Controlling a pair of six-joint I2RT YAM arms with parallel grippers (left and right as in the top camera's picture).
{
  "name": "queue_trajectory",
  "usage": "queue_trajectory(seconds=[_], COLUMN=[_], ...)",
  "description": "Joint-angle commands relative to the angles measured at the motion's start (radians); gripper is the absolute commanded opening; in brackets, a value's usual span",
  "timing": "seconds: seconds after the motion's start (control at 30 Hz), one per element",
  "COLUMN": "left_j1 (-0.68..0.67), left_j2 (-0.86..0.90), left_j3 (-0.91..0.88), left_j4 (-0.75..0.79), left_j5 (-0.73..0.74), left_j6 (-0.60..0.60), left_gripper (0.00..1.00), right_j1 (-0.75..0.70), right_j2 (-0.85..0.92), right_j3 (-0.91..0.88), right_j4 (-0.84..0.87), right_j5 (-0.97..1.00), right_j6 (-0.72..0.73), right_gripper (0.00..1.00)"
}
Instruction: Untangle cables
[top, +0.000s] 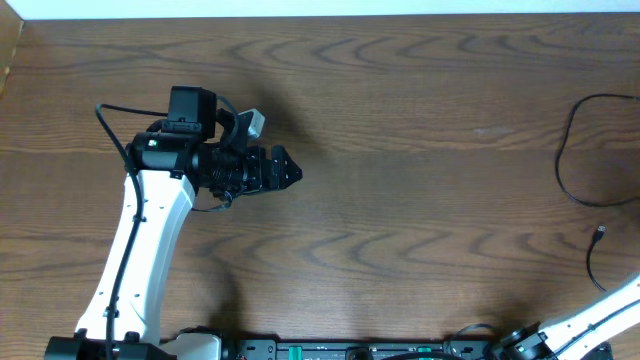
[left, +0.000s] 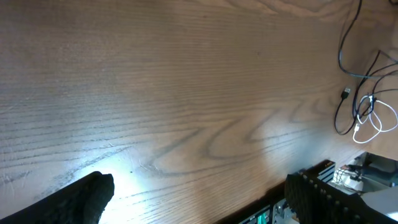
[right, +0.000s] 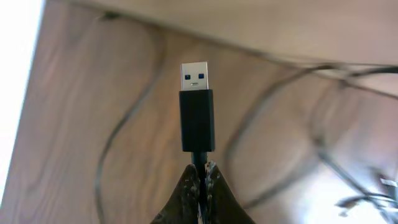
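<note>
The thin black cables (top: 560, 155) lie looped at the far right edge of the brown wooden surface (top: 400, 120), with a whitish cord (left: 360, 132) among them. They look light and limp, likely to drag and snag, so the rigid plug end is the surest hold. The right tool (right: 202, 173) is pinched tight on one cable just below its black USB plug with silver tip (right: 197, 115). The left tool (left: 199, 185) gapes wide and empty, well apart from the cables.

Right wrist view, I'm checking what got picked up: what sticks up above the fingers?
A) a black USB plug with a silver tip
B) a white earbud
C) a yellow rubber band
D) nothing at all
A: a black USB plug with a silver tip stands upright, its cord pinched between the right gripper's shut fingers.
</note>
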Motion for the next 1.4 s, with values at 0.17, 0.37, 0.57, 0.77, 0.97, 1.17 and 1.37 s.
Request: queue_trajectory(seconds=[0.17, 0.37, 0.57, 0.77, 0.97, 1.17, 1.37], left_j1=[-0.004, -0.004, -0.004, -0.004, -0.004, -0.004, -0.004], left_j2=[-0.005, -0.005, -0.005, -0.005, -0.005, -0.005, -0.005], left_j3=[0.001, 0.001, 0.001, 0.001, 0.001, 0.001, 0.001], left_j4=[-0.019, -0.029, -0.030, -0.032, -0.039, -0.034, -0.026], left_j5=[0.013, 0.013, 0.014, 0.014, 0.014, -0.005, -0.056], left_j6=[0.018, 0.022, 0.022, 0.022, 0.040, 0.060, 0.063], left_gripper=[0.94, 0.94, 0.94, 0.94, 0.94, 0.94, 0.94], right_j1=[0.140, 0.142, 0.118, 0.125, 0.166, 0.255, 0.336], right_j2=[0.057, 0.075, 0.075, 0.075, 0.074, 0.074, 0.074], right_j3=[-0.005, -0.007, -0.010, -0.010, -0.010, -0.010, -0.010], right_j4=[-0.026, -0.051, -0.059, -0.066, -0.066, -0.074, -0.082], right_j5=[0.179, 0.245, 0.240, 0.187, 0.109, 0.109, 0.110], right_j6=[-0.056, -0.033, -0.033, -0.040, -0.091, -0.139, -0.179], right_gripper=[0.01, 0.01, 0.99, 0.99, 0.99, 0.99, 0.99])
